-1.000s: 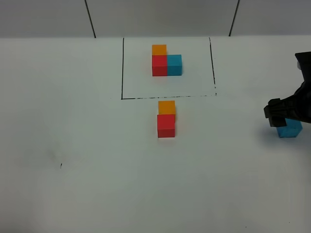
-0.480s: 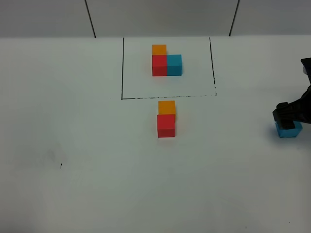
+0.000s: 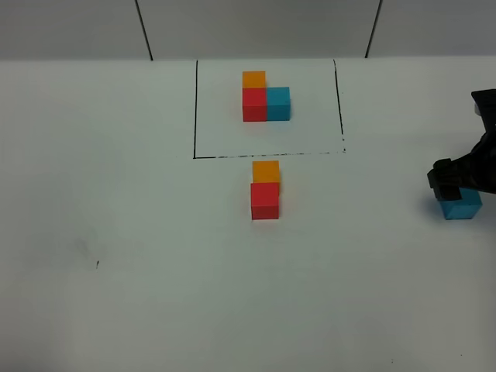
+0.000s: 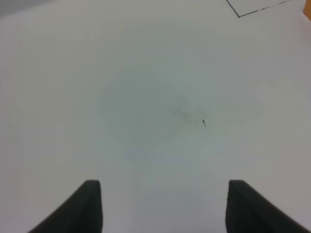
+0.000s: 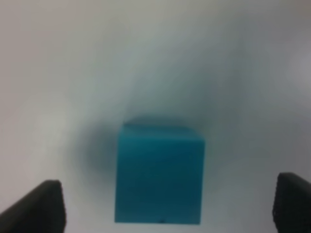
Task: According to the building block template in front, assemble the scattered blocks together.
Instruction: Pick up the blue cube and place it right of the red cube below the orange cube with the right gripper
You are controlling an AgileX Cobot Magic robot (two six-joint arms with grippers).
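The building block template [image 3: 266,99] is an orange, red and teal L inside black drawn lines at the back. Just in front of the frame, the loose orange cube [image 3: 266,171] touches the far side of the loose red cube [image 3: 264,201]. The loose teal cube [image 3: 463,208] sits alone at the far right. My right gripper [image 3: 457,184] hangs right over it. In the right wrist view the teal cube [image 5: 159,174] lies between the wide-open fingers of the right gripper [image 5: 165,206], untouched. My left gripper [image 4: 163,208] is open over bare table and is outside the high view.
The white table [image 3: 139,232] has a small dark speck [image 3: 98,264] at the left, which also shows in the left wrist view [image 4: 204,123]. A corner of the black drawn frame [image 4: 239,14] shows there too.
My right gripper has come down over the teal cube and shifted slightly, first to the right, then back left. The cubes have not moved.
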